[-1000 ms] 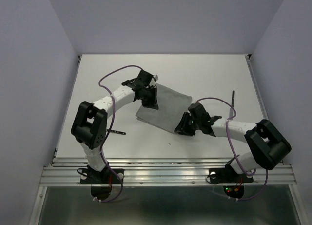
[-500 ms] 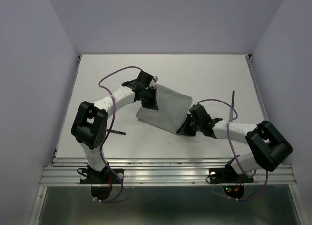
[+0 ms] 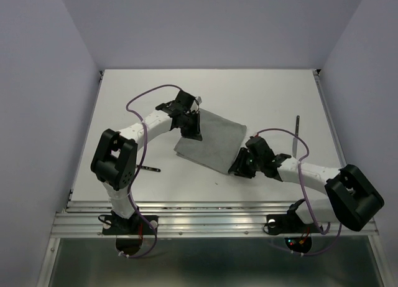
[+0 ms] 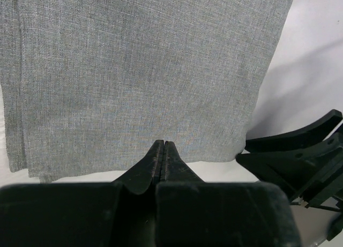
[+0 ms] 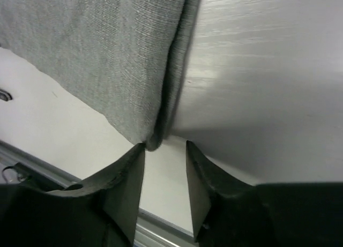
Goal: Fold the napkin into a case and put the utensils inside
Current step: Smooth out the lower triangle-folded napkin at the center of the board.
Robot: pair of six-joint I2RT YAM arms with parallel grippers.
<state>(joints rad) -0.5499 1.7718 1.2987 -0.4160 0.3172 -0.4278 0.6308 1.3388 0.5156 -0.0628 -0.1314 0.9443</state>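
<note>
I am working in a robotics lab test cell. A bare white surface (image 3: 155, 88) is boxed in by plain lavender walls (image 3: 37, 112). The left arm (image 3: 146, 126) and right arm (image 3: 311, 172) are bolted to an aluminium rail (image 3: 211, 220), with purple cables (image 3: 146, 95) looping loose and a lit circuit board (image 3: 291, 242) below.

You have one napkin (image 3: 214, 141), a single grey cloth, at the middle of the frame; two utensils show, the right utensil (image 3: 297, 126) at the right of the frame and the left utensil (image 3: 149, 169) at the lower left; you have two arms, each with one gripper, so two grippers, the left gripper (image 4: 163, 145) and the right gripper (image 5: 164, 150); one table (image 3: 261, 94) bears it all.
</note>
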